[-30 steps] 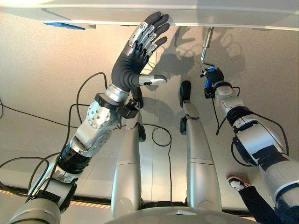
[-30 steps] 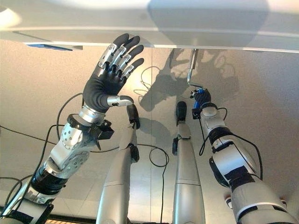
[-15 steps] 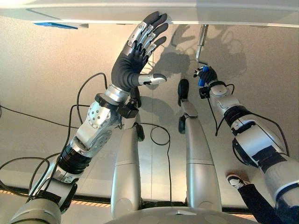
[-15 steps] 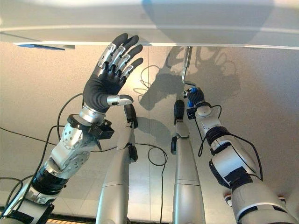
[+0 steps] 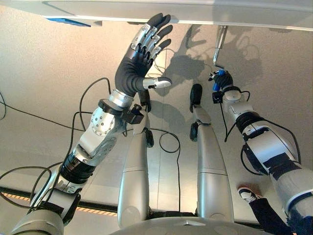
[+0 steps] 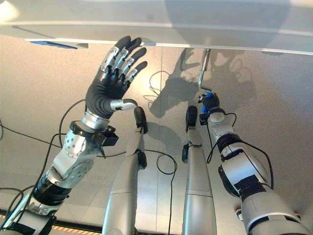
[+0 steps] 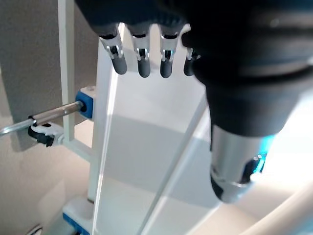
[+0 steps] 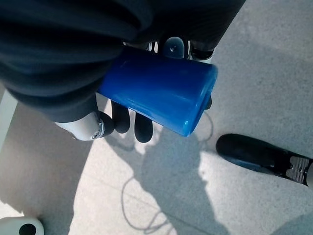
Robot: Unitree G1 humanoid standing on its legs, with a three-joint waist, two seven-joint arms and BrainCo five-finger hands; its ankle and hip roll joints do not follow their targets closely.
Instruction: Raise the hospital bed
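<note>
The white hospital bed's end board [image 5: 254,18] runs along the far edge of the eye views. A metal crank rod [image 5: 218,46] hangs out from under it and ends in a blue grip [image 8: 156,93]. My right hand [image 5: 223,87] is shut on that grip [image 6: 206,96], with its fingers [image 8: 124,120] curled round it. My left hand [image 5: 134,66] is raised and open, fingers straight, and their tips reach the board's lower edge. In the left wrist view its fingers [image 7: 142,63] point at the bed's white panel [image 7: 146,147] beside a metal shaft in a blue fitting [image 7: 83,103].
A blue piece [image 5: 68,21] sits on the bed's edge at the far left. A person's shoe [image 5: 248,192] stands on the beige floor by my right arm, and a dark shoe [image 8: 259,154] shows past the grip. Striped tape [image 5: 19,197] marks the floor at the near left.
The view has swayed slightly left and back. My right hand has stayed shut on the blue grip and shifted a little with the crank. The left hand has held its raised pose.
</note>
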